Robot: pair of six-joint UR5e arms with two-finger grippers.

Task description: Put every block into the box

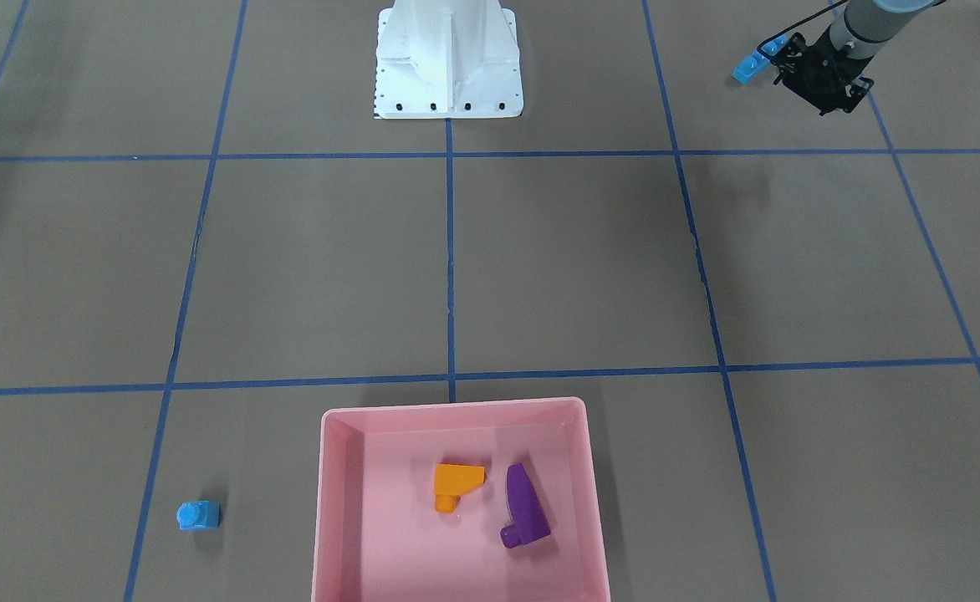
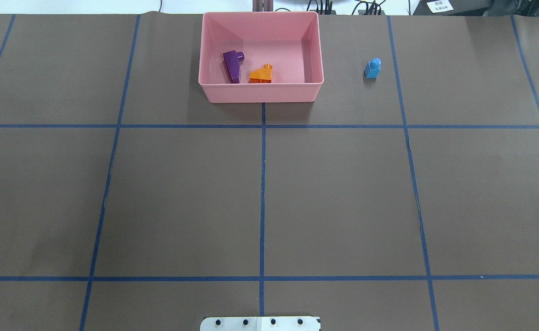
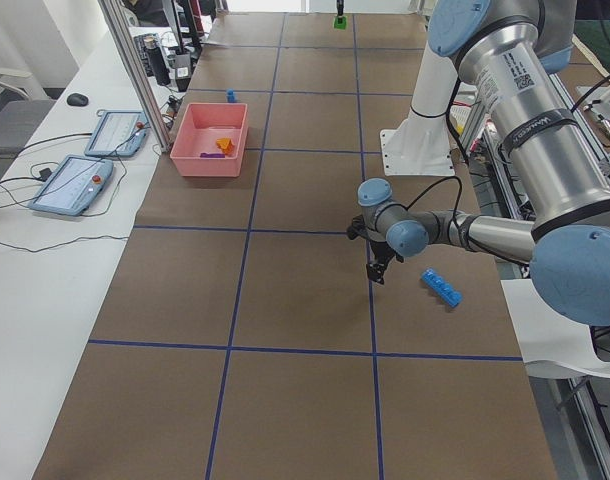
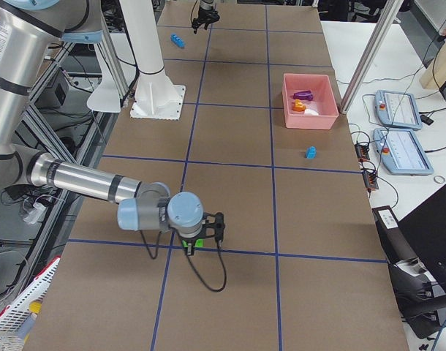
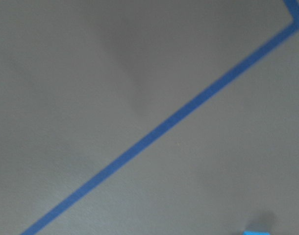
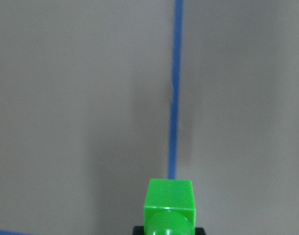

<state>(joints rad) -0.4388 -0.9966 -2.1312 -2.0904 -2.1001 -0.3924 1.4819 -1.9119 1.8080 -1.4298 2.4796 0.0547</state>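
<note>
The pink box [image 1: 348, 502] [image 2: 260, 94] holds the orange sloped brick [image 1: 456, 485] [image 2: 261, 74] and the purple curved brick [image 1: 525, 507] [image 2: 232, 65]. The small light-blue brick [image 1: 197, 515] [image 2: 372, 69] stands on the table beside the box. The long light-blue brick [image 1: 757, 60] [image 3: 441, 287] lies close beside my left gripper [image 1: 824, 79] [image 3: 377, 272], which looks open and empty. The green brick [image 6: 169, 205] [image 4: 197, 243] sits right at my right gripper [image 4: 201, 235]; the jaws are closed on it.
The white pedestal base [image 1: 448, 75] [image 2: 260, 324] stands at the robot's side of the table. Blue tape lines [image 2: 262, 184] grid the brown table. Tablets [image 3: 75, 180] and a metal post [image 3: 135, 70] are on the side bench near the box.
</note>
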